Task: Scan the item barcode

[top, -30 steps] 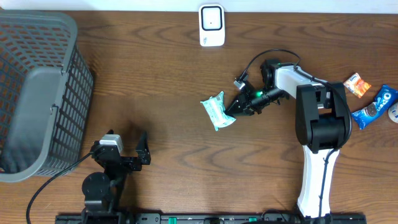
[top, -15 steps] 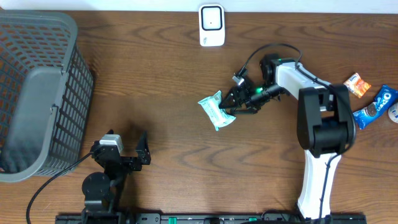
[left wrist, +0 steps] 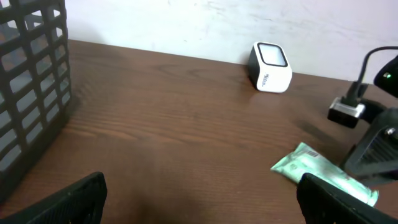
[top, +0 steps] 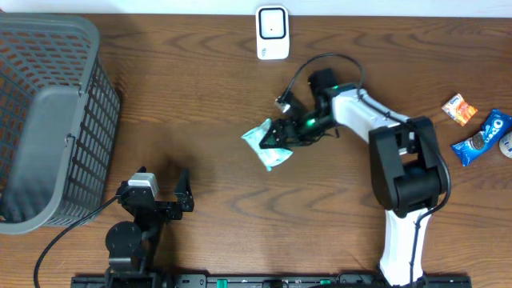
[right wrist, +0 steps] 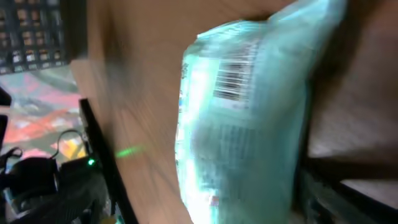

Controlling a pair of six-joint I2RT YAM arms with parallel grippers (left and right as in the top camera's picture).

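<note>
A crinkled, pale-green plastic packet (top: 260, 145) is met by the right fingers (top: 281, 136), grip unclear; the left fingers (left wrist: 348, 202) are spread wide.

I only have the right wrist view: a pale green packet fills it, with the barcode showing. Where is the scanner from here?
Observer: The white scanner stands at the far edge of the table. It is beyond the green packet and apart from it.
Operator: Is the packet lifted or lying down?
Observer: In the left wrist view it looks to be resting on the wood, with the right hand at its right end. I cannot tell whether it is gripped.
Operator: Could the other arm get in the way?
Observer: Probably not. The left hand sits open near the front edge, to the left of the line from packet to scanner.
</note>
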